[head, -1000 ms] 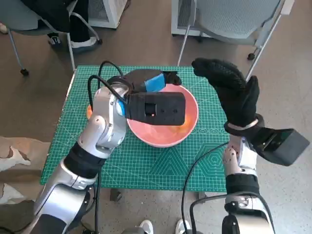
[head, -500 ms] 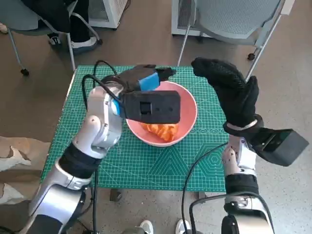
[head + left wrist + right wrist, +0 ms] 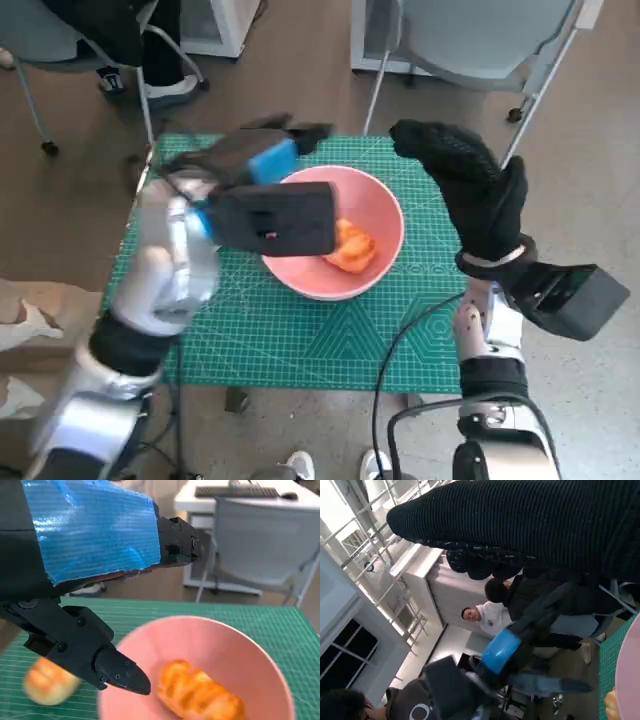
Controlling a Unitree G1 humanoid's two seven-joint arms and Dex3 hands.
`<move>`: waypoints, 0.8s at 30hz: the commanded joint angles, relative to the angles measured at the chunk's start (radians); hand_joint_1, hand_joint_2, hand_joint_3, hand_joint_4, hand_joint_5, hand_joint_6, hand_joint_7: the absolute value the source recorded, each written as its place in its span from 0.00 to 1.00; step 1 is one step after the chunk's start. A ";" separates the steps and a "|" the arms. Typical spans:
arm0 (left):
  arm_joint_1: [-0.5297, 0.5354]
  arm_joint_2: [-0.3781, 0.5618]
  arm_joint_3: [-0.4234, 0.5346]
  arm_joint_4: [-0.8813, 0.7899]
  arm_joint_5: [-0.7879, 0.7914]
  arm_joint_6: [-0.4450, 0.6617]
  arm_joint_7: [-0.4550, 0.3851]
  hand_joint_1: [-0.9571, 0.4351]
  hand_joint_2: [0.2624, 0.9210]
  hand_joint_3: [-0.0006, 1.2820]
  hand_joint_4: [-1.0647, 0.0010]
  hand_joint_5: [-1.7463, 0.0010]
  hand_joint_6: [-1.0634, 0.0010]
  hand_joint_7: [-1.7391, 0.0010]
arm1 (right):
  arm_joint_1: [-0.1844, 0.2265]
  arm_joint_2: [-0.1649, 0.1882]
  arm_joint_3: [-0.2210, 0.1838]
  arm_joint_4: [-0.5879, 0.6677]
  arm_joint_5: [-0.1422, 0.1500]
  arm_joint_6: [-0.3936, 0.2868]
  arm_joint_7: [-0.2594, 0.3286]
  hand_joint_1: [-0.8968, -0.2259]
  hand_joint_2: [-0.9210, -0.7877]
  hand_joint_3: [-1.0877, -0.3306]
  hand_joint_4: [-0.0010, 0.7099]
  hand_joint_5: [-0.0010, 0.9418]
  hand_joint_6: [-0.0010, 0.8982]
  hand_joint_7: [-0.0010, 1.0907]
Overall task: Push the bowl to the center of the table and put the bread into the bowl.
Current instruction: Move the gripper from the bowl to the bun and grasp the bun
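The pink bowl [image 3: 375, 205] stands near the middle of the green mat, and an orange bread [image 3: 350, 245] lies inside it. The left wrist view shows that bowl [image 3: 235, 645] and bread [image 3: 200, 696] close up, with a second bread [image 3: 47, 681] on the mat beside the bowl. My left hand [image 3: 258, 152], motion-blurred, hovers over the bowl's far left rim; it holds nothing and its fingers [image 3: 117, 670] are apart. My right hand [image 3: 468, 188] is raised upright, right of the bowl and clear of it, and is empty.
The green cutting mat [image 3: 300, 340] covers the small table. Chairs [image 3: 470, 40] stand on the floor behind it, and a person's legs [image 3: 165, 60] show at the far left. A person [image 3: 485, 614] appears in the right wrist view. A cable [image 3: 410, 330] crosses the mat's near right.
My left arm has moved a little up and to the left, with the hand still over the bowl's left rim. The right hand has stayed where it was.
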 commanded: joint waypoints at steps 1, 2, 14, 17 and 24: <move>0.055 0.086 0.072 -0.129 0.006 0.040 -0.043 0.45 0.64 0.03 1.00 1.00 0.87 0.95 | 0.022 -0.004 -0.001 -0.006 0.010 0.018 0.006 0.32 0.00 0.23 0.15 0.00 0.00 0.33; 0.064 0.097 0.082 -0.146 0.005 0.045 -0.048 0.46 0.64 0.03 1.00 1.00 0.86 0.96 | 0.022 -0.004 -0.001 -0.008 0.011 0.019 0.005 0.32 0.00 0.23 0.15 0.00 0.00 0.33; 0.190 0.185 0.171 -0.218 0.012 0.051 -0.012 0.56 0.64 0.01 1.00 1.00 0.86 0.98 | 0.012 0.000 0.000 -0.010 0.016 0.022 0.008 0.31 0.00 0.23 0.16 0.00 0.00 0.33; 0.212 0.198 0.163 -0.206 0.031 0.044 0.011 0.57 0.64 0.01 1.00 1.00 0.86 0.98 | 0.009 0.004 0.002 -0.002 0.014 0.017 0.010 0.31 0.00 0.23 0.16 0.00 0.00 0.33; 0.236 0.214 0.140 -0.179 0.078 0.049 0.022 0.60 0.64 0.01 1.00 1.00 0.85 0.98 | 0.005 0.008 0.004 0.007 0.015 0.015 0.019 0.31 0.00 0.23 0.17 0.01 0.00 0.33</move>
